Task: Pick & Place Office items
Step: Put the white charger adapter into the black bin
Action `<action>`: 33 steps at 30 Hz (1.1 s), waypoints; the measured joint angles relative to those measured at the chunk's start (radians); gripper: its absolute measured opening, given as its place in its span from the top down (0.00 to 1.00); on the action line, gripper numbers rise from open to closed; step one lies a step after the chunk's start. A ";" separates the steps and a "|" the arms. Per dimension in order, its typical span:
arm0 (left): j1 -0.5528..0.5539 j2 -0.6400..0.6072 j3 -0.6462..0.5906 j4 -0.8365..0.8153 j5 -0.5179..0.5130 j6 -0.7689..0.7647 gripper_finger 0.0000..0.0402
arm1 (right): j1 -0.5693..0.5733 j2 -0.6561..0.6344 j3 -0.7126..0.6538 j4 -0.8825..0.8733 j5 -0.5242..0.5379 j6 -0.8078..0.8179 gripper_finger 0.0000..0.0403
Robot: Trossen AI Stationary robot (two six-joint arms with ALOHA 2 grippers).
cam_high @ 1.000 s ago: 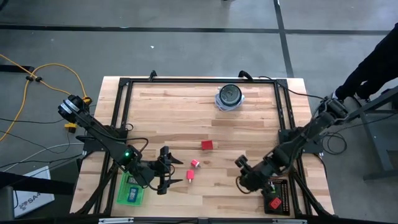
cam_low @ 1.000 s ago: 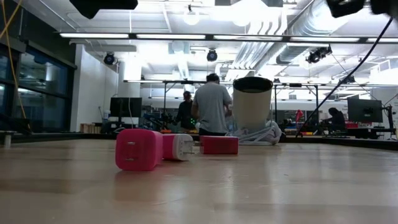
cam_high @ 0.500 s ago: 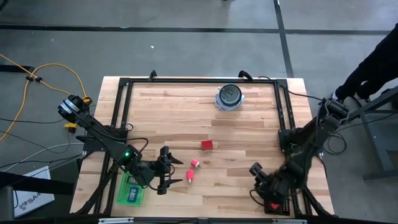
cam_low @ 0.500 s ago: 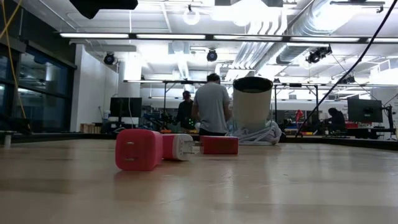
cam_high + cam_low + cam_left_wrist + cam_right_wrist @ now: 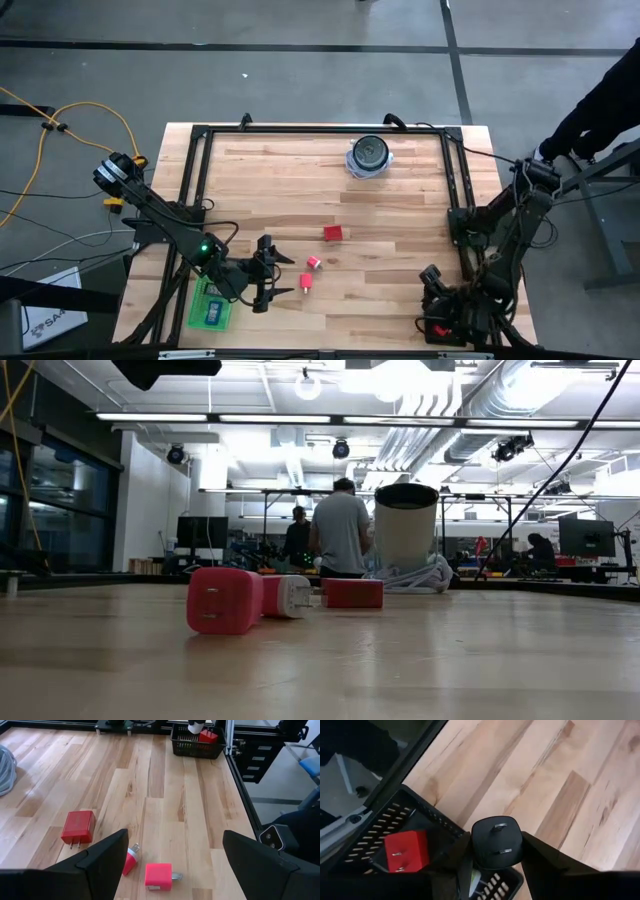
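- Green tray (image 5: 212,306): near-left corner, some items inside.
- Left gripper (image 5: 272,272): jaws wide open, empty, unmoved.
- Red chargers (image 5: 307,282): three, loose mid-tabletop.
- Right gripper (image 5: 440,322): newly swung over black basket (image 5: 380,840), jaws clamping black charger (image 5: 496,843); drop likely next.
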 joint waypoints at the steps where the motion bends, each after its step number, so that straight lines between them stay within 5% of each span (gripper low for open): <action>1: 0.000 0.000 0.000 0.000 0.000 0.000 0.21 | 0.007 0.000 0.000 -0.008 0.004 0.024 0.67; 23: 0.000 0.000 0.000 0.000 0.000 0.000 0.21 | 0.058 -0.002 -0.086 -0.019 -0.024 0.567 0.67; 33: 0.000 0.000 0.000 0.000 0.000 0.000 0.21 | 0.058 0.007 -0.135 0.058 -0.041 0.652 0.67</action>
